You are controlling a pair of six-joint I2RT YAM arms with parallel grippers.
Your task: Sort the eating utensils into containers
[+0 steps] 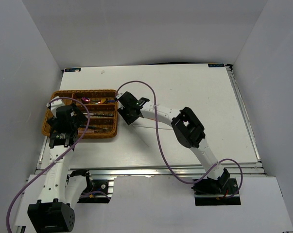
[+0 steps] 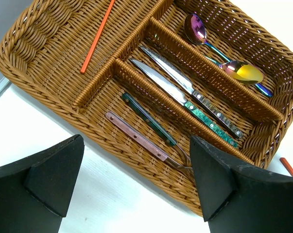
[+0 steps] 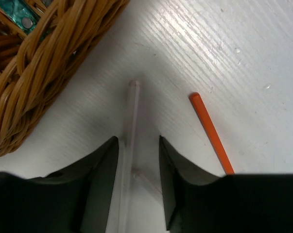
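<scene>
Utensils lie mostly in the wicker tray (image 1: 83,91), which sits against the left edge of the worktop (image 1: 195,97).

Overhead view: the tray's contents are too small to read. The left gripper (image 1: 69,118) hangs over the tray's near left part. The right gripper (image 1: 128,109) is low, just off the tray's right rim.

Left wrist view shows what sits in each compartment:
- Long crosswise section: one orange chopstick (image 2: 97,36).
- First slot: two iridescent spoons (image 2: 243,73).
- Middle slot: two knives (image 2: 178,87), side by side.
- Last slot: a green-handled piece (image 2: 148,119) and a pinkish fork (image 2: 136,138).

The left gripper's jaws are spread wide with nothing between them. An orange tip (image 2: 288,166) shows on the worktop outside the rim.

Right wrist view: a pale chopstick (image 3: 132,116) lies flat on the worktop beside the tray's corner. The right gripper's jaws stand part-open astride it, with a gap visible on either side. A loose orange chopstick (image 3: 212,131) lies just beside it, outside the jaws.
</scene>
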